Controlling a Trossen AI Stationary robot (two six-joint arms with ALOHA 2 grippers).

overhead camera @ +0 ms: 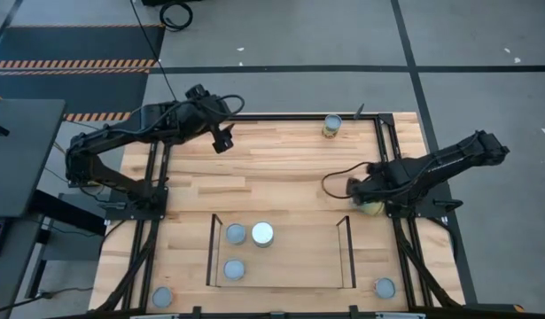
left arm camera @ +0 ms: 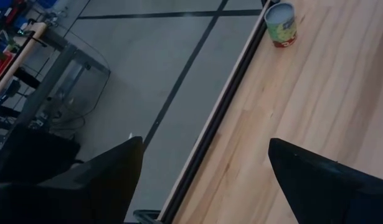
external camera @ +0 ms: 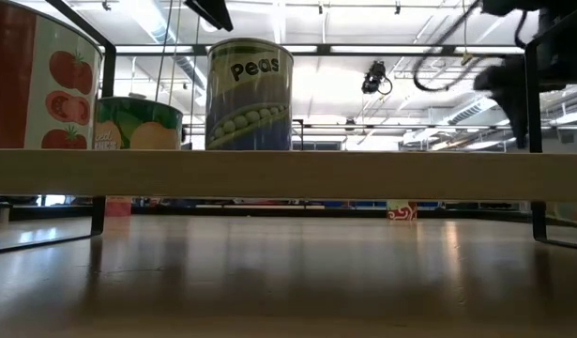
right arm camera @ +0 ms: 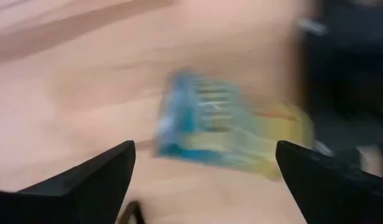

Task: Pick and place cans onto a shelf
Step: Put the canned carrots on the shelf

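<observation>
Three cans stand upright on the shelf at the table's near middle. In the low view they show as a tomato can, a green-labelled can and a Peas can. Another can stands at the far edge and also shows in the left wrist view. A blue-and-yellow can lies on its side at the table's right. My right gripper is open just over it; in the right wrist view the can shows blurred, ahead between the fingers. My left gripper is open and empty over the far left. My right gripper stands open with one finger toward either end of the lying can. I cannot tell whether the fingers touch it. The can rests on its side on the table.
One can stands at the near left corner and one at the near right. Dark metal frame rails run along the table's left and right sides. The table's middle is bare wood.
</observation>
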